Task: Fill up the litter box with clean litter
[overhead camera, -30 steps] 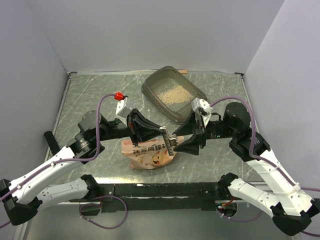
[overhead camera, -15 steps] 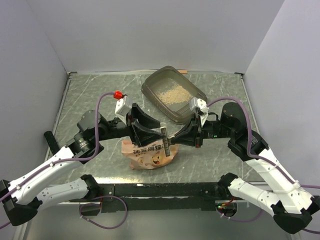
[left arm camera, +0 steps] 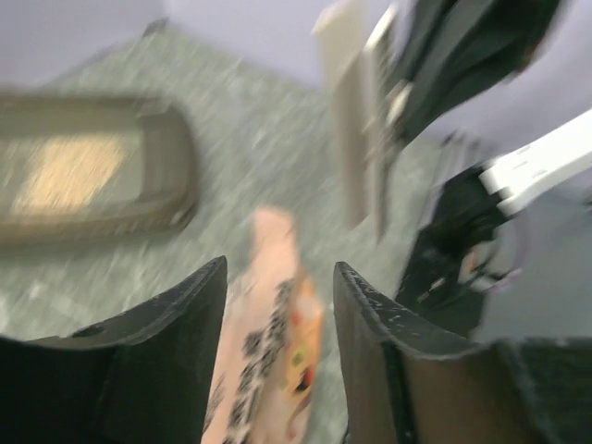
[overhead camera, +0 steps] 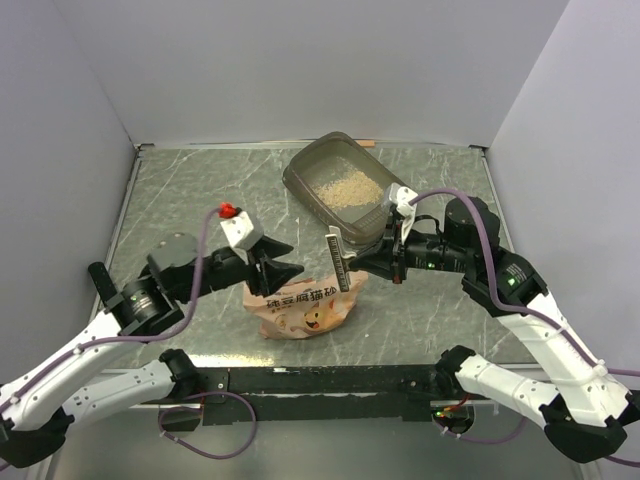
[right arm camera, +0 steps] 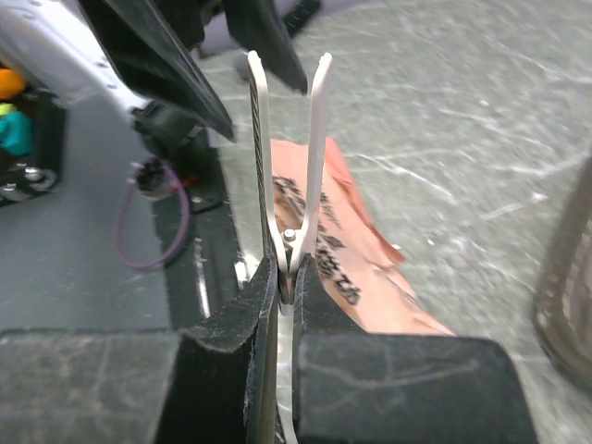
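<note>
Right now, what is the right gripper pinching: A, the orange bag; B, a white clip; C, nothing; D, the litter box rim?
B: the right gripper is shut on the white clip, whose two arms spread with nothing between them, the orange bag lying behind.

Orange-pink printed plastic bag [overhead camera: 300, 310] lies on grey marble-patterned tabletop [overhead camera: 190, 190], near centre. White hinged plastic clip with black print [overhead camera: 338, 262] is held in the air by the right gripper, above the bag, long arms splayed in a V. Plain white walls [overhead camera: 300, 70] on three sides.
</note>
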Action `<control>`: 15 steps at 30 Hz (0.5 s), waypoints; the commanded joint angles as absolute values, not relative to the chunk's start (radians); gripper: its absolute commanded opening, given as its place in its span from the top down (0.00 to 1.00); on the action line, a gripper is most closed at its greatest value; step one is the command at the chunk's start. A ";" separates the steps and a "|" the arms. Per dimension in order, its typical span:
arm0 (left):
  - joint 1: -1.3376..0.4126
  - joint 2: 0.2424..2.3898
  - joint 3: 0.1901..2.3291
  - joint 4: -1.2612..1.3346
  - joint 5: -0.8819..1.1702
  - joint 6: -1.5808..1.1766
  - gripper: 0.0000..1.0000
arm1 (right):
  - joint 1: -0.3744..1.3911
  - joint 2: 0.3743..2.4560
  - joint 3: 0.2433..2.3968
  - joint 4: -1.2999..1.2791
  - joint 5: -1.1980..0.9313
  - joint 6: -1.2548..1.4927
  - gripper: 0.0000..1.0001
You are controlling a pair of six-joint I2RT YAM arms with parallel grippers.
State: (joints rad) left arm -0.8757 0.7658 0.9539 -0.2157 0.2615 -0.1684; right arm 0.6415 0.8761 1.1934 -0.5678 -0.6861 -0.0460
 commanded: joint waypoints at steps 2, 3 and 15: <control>-0.879 0.831 0.907 -0.379 0.121 -0.041 0.50 | 0.641 0.900 1.267 -0.658 -0.583 -0.132 1.00; -0.877 0.841 0.896 -0.383 0.136 -0.034 0.52 | 0.641 0.908 1.285 -0.690 -0.565 -0.143 1.00; -0.879 0.905 0.805 -0.402 0.218 0.048 0.50 | 0.640 0.933 1.284 -0.733 -0.561 -0.172 1.00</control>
